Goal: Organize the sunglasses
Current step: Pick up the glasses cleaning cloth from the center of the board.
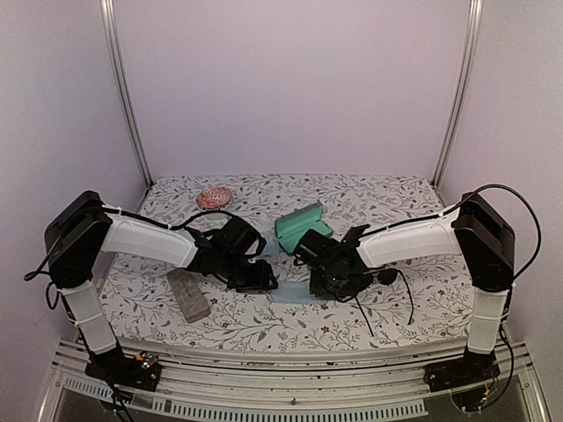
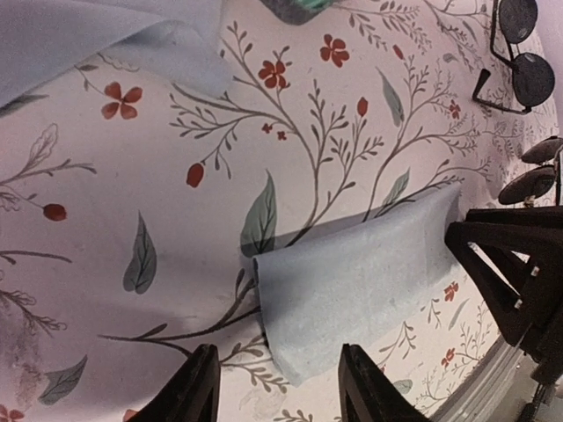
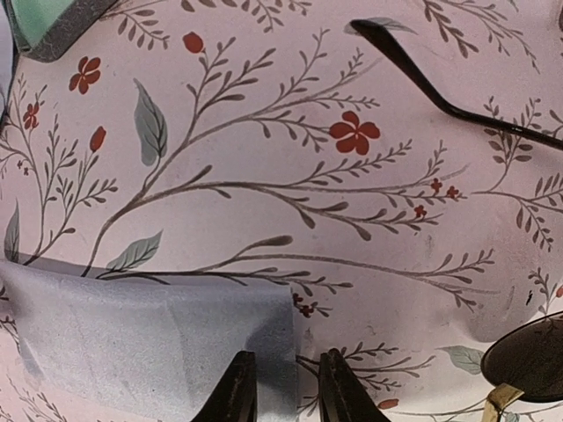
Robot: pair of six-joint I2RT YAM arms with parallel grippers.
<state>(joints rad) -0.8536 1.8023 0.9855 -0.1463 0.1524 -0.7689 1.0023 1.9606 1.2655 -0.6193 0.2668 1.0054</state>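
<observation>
One pair of sunglasses (image 2: 519, 48) with round dark lenses lies at the top right of the left wrist view. A second pair (image 2: 535, 174) lies below it, beside the right arm. In the top view a dark lens and thin arms (image 1: 388, 277) show right of my right gripper (image 1: 327, 283). The right wrist view shows a long black arm (image 3: 440, 83) and a dark lens (image 3: 528, 360). My left gripper (image 2: 281, 391) is open, its jaws straddling a corner of a folded light blue cloth (image 2: 352, 277). My right gripper (image 3: 288, 391) has narrowly parted jaws around that cloth's edge (image 3: 149, 343).
An open green case (image 1: 302, 227) stands behind the grippers. A grey oblong case (image 1: 188, 295) lies at the front left. A second light blue cloth (image 2: 106, 44) lies by the left gripper. A pink ball-like object (image 1: 214, 198) sits at the back left.
</observation>
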